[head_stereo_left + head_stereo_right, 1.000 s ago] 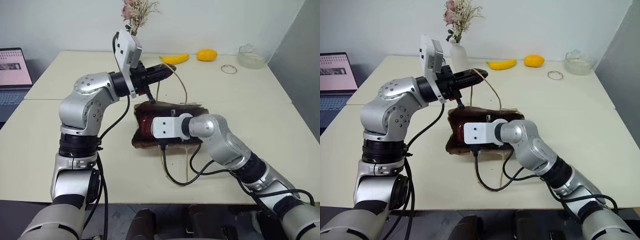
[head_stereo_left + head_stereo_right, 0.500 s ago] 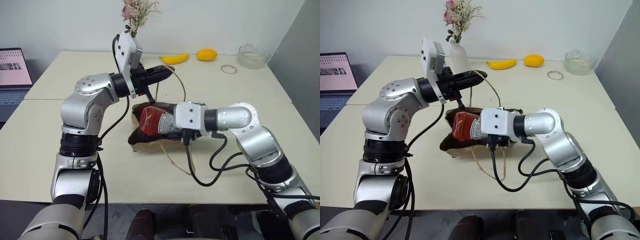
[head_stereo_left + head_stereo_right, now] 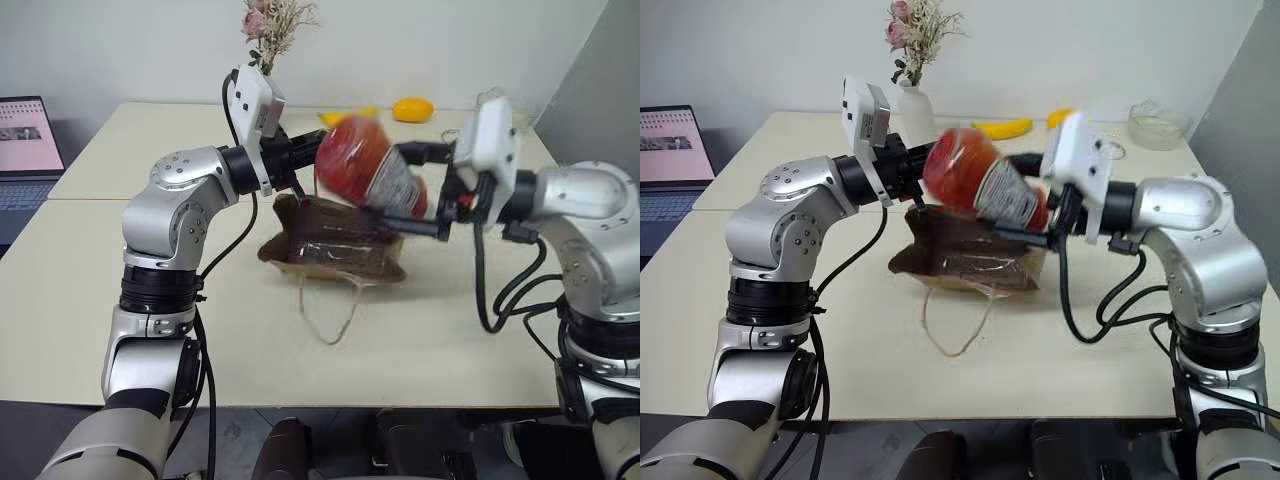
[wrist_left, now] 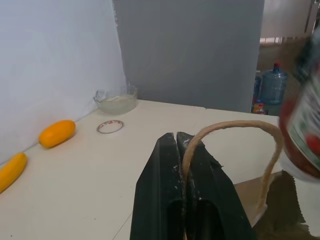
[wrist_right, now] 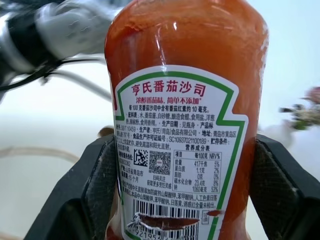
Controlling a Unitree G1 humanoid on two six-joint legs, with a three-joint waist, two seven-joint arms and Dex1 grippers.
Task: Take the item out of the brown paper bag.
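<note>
Brown kraft paper, crinkled and slumped, is seen in the left eye view: the brown paper bag (image 3: 335, 245) lies on the cream table (image 3: 480, 320), mouth gaping, with one string loop trailing from it over the near side of the table. Just above the bag, and clear of it, the ketchup bottle (image 3: 370, 170) is held tilted in the air by the right gripper (image 3: 415, 190), whose two black fingers are clamped on its labelled body. Above the bag's far edge the left gripper (image 3: 305, 150) is found pinched tight on the bag's other string handle (image 3: 318, 180), by which that side is kept lifted. In the right eye view the same arrangement is noted: bottle above the bag, no part of it inside the paper. In the left wrist view the left gripper's fingers (image 4: 165, 185) are pressed together with the tan string caught between them; beyond the bag a banana (image 4: 10, 170), an orange fruit (image 4: 56, 133) and a glass bowl (image 4: 116, 99) are seen well apart from it. In the right wrist view the bottle's white label is framed by a black finger on each side, both touching it. Extraction is judged essentially done; what is left appears to be setting the bottle down beside the bag and letting the handle go.
</note>
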